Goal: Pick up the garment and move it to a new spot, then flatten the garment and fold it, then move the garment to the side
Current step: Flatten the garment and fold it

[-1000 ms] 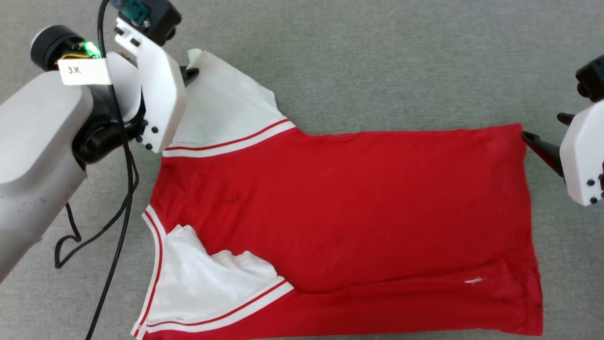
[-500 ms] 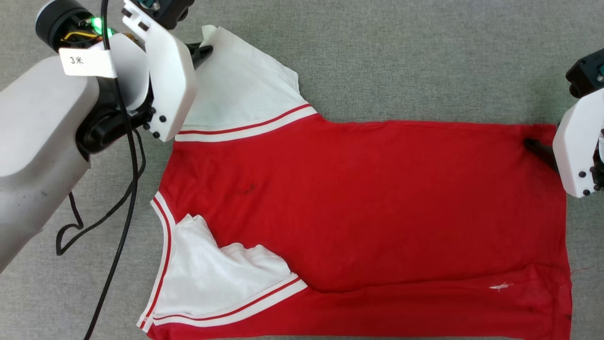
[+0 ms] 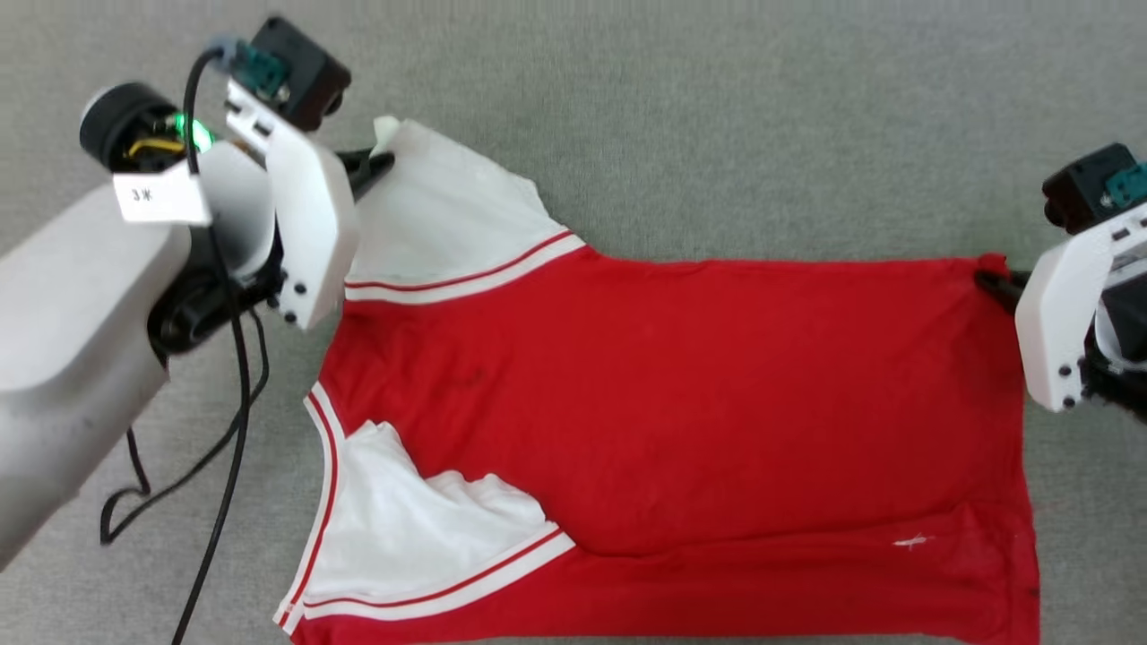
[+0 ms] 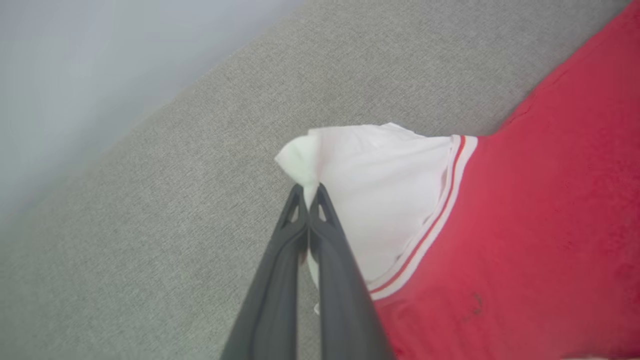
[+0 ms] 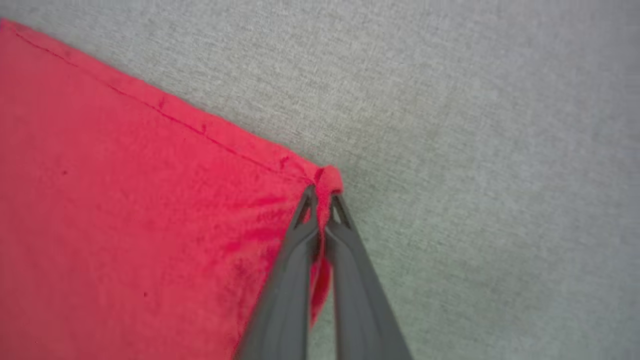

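Note:
The garment [image 3: 681, 412], a red T-shirt with white sleeves and red-and-white trim, lies spread on a grey surface, its lettering hidden. My left gripper [image 3: 381, 163] is shut on the tip of the far white sleeve [image 3: 448, 215]; in the left wrist view the gripper [image 4: 309, 192] pinches that white corner [image 4: 300, 162]. My right gripper [image 3: 990, 279] is shut on the far hem corner; the right wrist view shows the gripper [image 5: 322, 195] clamped on the bunched red corner [image 5: 330, 177]. The near sleeve [image 3: 412, 528] lies crumpled.
A grey fabric-like surface [image 3: 717, 116] runs all around the garment. Black cables [image 3: 224, 430] hang from my left arm over the surface at the left. A pale wall or edge [image 4: 75, 75] shows beyond the surface in the left wrist view.
The right gripper has closed in on the garment's far hem corner; it has gone from off the hem to pinching it. The far edge is now lifted slightly, and the picture has shifted.

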You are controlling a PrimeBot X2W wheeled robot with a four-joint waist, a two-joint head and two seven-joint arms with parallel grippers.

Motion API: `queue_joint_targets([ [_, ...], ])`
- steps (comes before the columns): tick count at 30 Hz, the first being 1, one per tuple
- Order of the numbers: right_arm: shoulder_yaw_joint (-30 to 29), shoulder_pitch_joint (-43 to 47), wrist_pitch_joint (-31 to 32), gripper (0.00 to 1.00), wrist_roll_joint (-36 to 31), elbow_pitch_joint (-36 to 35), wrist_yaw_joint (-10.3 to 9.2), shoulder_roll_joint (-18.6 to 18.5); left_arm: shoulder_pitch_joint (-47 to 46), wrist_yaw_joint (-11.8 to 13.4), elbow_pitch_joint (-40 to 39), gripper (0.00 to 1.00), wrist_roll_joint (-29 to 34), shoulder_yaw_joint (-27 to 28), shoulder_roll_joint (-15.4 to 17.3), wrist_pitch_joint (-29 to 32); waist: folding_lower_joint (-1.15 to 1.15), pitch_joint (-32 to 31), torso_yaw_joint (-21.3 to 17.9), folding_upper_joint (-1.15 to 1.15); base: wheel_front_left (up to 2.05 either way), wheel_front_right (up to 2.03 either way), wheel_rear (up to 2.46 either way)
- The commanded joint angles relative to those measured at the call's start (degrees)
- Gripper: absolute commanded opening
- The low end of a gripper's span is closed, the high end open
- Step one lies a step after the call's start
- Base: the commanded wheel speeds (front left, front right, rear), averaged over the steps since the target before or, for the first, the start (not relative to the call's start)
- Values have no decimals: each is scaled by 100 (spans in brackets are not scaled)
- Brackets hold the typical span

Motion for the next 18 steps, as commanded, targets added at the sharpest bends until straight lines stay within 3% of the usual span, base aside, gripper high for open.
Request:
queue_joint_targets([
  [1,18,142,-97,0,39,-31,-5,-49,160,43,-38,0,-21,0,61,-75,0,-266,-30,0,0,0,0],
  [9,-56,982,-620,0,257,-327,-5,-171,1136,422,-721,0,-275,-8,582,-423,0,-954,-58,0,0,0,0],
  [18,-407,2203,-861,0,358,-852,-5,-250,2548,1202,-1860,0,-648,-134,1301,-844,0,-1431,-22,0,0,0,0],
])
